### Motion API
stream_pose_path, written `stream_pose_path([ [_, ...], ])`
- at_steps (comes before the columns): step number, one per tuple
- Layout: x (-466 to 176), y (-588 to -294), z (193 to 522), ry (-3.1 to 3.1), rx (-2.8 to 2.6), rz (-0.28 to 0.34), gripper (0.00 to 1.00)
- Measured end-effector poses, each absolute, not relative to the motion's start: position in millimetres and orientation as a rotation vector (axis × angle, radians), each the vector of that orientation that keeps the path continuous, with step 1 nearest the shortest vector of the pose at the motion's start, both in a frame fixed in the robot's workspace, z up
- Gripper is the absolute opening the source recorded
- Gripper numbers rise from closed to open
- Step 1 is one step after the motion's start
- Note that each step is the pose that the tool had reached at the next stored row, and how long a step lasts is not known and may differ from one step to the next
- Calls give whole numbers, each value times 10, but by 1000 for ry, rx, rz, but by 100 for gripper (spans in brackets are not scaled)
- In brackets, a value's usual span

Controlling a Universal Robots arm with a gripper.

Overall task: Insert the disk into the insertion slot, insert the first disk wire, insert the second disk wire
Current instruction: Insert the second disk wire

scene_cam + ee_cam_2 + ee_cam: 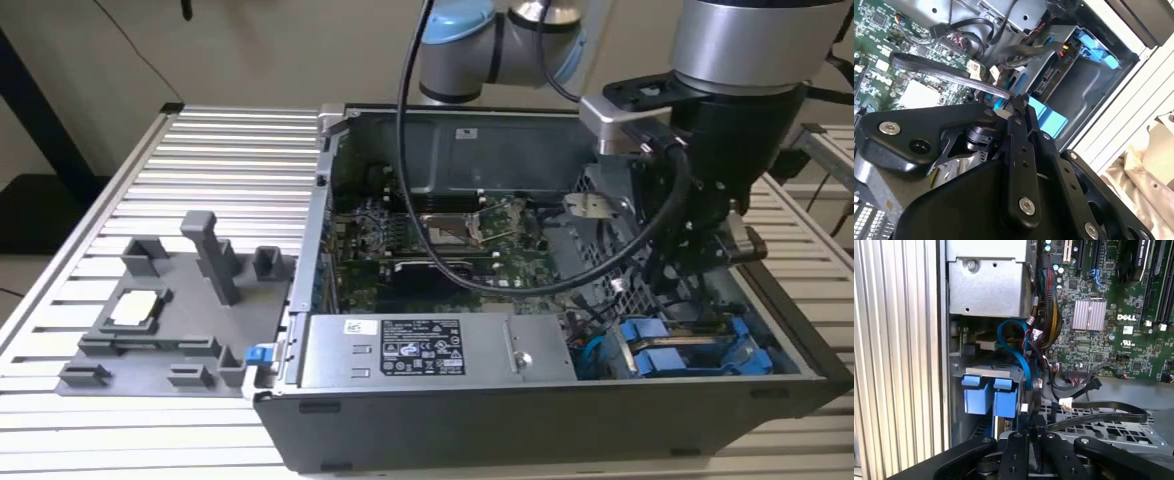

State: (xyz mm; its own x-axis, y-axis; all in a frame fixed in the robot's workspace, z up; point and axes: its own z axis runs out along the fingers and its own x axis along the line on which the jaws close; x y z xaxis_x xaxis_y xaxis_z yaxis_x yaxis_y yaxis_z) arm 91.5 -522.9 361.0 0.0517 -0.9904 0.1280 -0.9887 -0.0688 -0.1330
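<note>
The disk sits in the insertion slot (781,335) at the case's front corner, on the exterior view's right. Its blue carrier bracket (683,350) shows there, and in both wrist views (1094,46) (989,396). My gripper (705,265) reaches down into the case just behind the bracket. In both wrist views its black fingers (1021,150) (1016,455) come together at the tip, shut on the end of a flat black disk wire (944,70) (1104,414). A blue wire (1021,357) loops down to a spot right beside my fingertips.
A grey power supply (427,350) with a label fills the case's front. The green motherboard (414,250) lies behind it. A bundle of coloured cables (1051,320) hangs near the bay. A grey fixture (174,310) stands on the ribbed table (120,200) at the exterior view's left.
</note>
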Motion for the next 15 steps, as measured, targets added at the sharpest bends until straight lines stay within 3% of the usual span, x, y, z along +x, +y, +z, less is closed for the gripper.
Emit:
stream_pose_path([
  [15, 1123, -5570, 3607, 2164, -2307, -229, 16],
])
